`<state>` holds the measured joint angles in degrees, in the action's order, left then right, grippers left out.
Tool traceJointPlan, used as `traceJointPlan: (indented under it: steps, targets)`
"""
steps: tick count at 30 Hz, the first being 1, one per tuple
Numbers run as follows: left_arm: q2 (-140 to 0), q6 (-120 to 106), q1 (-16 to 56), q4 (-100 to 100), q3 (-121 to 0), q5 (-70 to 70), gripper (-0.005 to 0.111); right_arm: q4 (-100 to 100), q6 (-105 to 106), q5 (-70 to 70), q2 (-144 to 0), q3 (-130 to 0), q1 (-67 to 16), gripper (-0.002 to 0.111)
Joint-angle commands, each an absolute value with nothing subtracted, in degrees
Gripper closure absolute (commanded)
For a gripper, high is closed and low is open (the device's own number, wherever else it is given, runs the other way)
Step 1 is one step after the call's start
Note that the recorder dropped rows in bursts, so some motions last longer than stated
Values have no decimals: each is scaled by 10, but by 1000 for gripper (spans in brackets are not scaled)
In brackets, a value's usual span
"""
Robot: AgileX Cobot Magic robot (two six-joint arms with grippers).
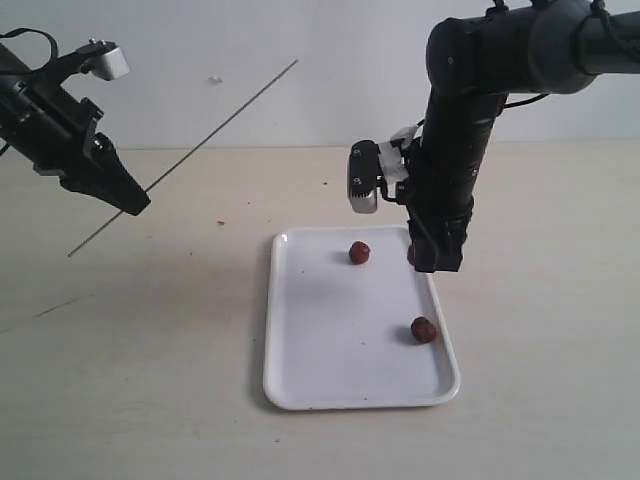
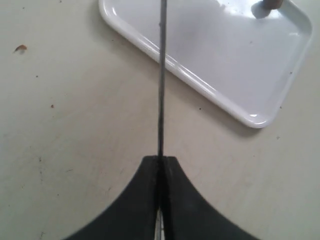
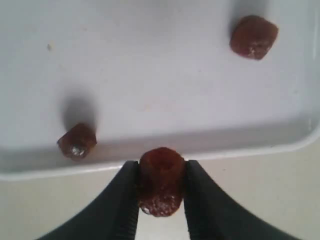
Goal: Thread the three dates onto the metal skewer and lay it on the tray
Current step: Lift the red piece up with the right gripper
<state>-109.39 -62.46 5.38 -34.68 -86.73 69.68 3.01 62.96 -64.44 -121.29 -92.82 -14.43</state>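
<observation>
Nothing is threaded yet, we judge: our left gripper (image 1: 137, 203) clenches the bare metal skewer (image 1: 222, 123) in the air left of the tray (image 1: 320, 345), our right gripper (image 1: 438, 262) grasps one date (image 3: 160, 182) at the tray's rim, while a second date (image 1: 360, 252) and a third date (image 1: 424, 329) lie inside it.

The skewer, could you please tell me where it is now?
Exterior view, left side: the skewer is clamped in the left gripper, slanting above the table, well left of the tray.
</observation>
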Motion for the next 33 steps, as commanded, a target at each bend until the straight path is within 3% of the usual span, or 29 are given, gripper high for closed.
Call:
traceJointPlan:
  steps: [1, 15, 24, 33]
  targets:
    - [-1087, -618, 56, -345, -867, 700, 107, 0, 623, -695, -1194, -930, -146, 79]
    - [-1087, -638, 57, -234, -862, 700, 107, -98, 553, -700, -1154, -930, -126, 79]
    - [-1087, -829, 58, -229, -844, 700, 107, -75, 548, -700, -1134, -930, -109, 79]
    - [-1087, -882, 59, -229, -844, 700, 107, -66, 579, -700, -1134, -930, -109, 79]
